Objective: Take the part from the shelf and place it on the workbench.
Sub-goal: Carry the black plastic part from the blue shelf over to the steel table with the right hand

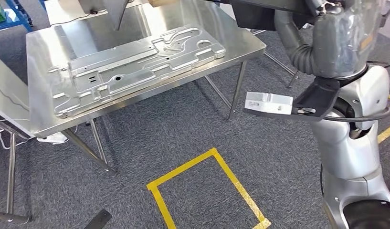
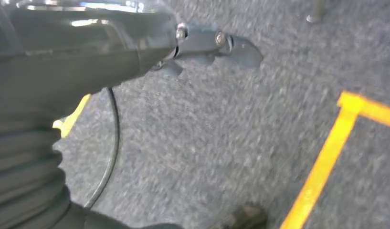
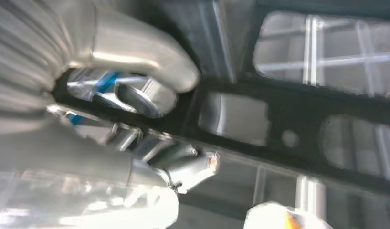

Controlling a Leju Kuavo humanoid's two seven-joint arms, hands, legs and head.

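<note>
Steel worktop [image 1: 45,114] ahead in head view, on grey carpet [image 1: 193,124]. One large stamped metal panel [image 1: 135,67] lies flat on it, running along the near edge, close to it. Yellow tape outline [image 1: 231,176] on the floor in front of the worktop's near edge.

Right arm [image 1: 355,119] is raised at the right side, past the worktop's right edge; a small white camera block [image 1: 268,103] on a black bracket sticks out from it.

Right robot hand [image 3: 150,95], in the right wrist view: thick thumb and fingers curled around a dark metal frame piece with cut-out windows, the part [image 3: 288,109]. Picture is blurred, but the fingers look wrapped on it. Where the part sits relative to the shelf or worktop: can't tell.

Left robot hand [image 2: 212,45]: dark fingers above bare carpet beside a yellow tape line [image 2: 326,162], nothing in them. Blurred; spread or curled, can't tell.
</note>
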